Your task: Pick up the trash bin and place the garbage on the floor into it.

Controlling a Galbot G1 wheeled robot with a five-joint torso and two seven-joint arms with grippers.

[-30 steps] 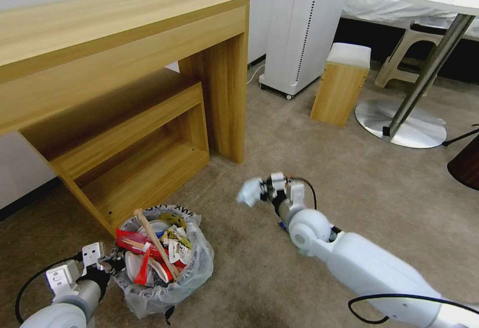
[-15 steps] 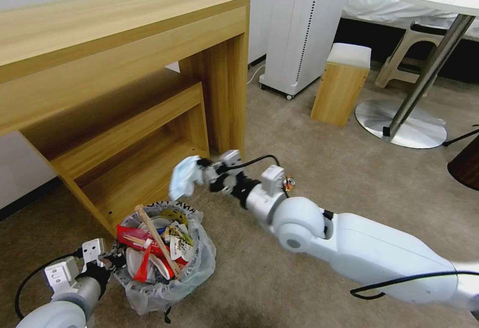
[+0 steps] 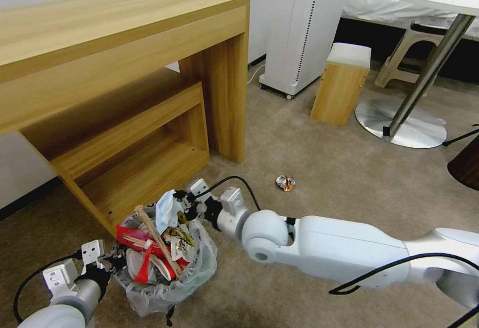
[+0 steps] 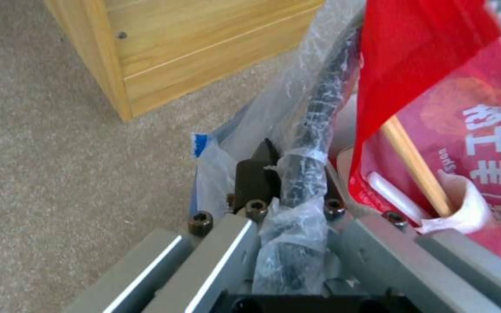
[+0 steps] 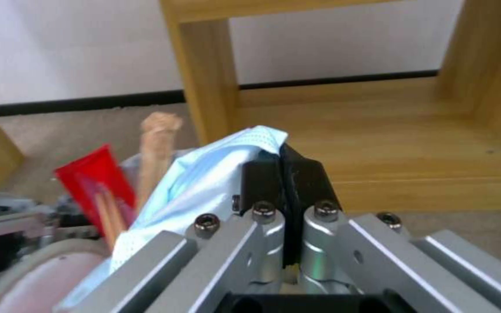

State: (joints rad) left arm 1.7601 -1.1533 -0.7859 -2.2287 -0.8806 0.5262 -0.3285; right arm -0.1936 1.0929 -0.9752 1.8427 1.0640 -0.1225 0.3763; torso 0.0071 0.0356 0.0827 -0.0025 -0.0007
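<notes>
The trash bin [image 3: 195,267], dark and lined with a crinkly clear bag, stands on the carpet at the lower left, heaped with garbage: a red wrapper [image 3: 133,240] and a wooden stick [image 3: 155,240] among it. My left gripper [image 3: 109,262] is shut on the bin's rim [image 4: 319,108], which runs between its fingers [image 4: 255,178]. My right gripper [image 3: 180,205] is shut on a light blue face mask [image 3: 164,210] that hangs just over the bin's far rim. The right wrist view shows the mask [image 5: 204,187] pinched between the black pads [image 5: 262,176]. A crushed can [image 3: 285,182] lies on the carpet to the right.
A wooden desk [image 3: 124,33] with a lower shelf unit [image 3: 144,168] stands right behind the bin. Farther back are a white tower appliance [image 3: 304,28], a small wooden stool [image 3: 342,83] and a round table's metal base [image 3: 401,126]. Open carpet lies around the can.
My right arm has swung left with the mask, from the open carpet to just above the bin. The crushed can now shows on the floor where the arm was. The left gripper has not moved.
</notes>
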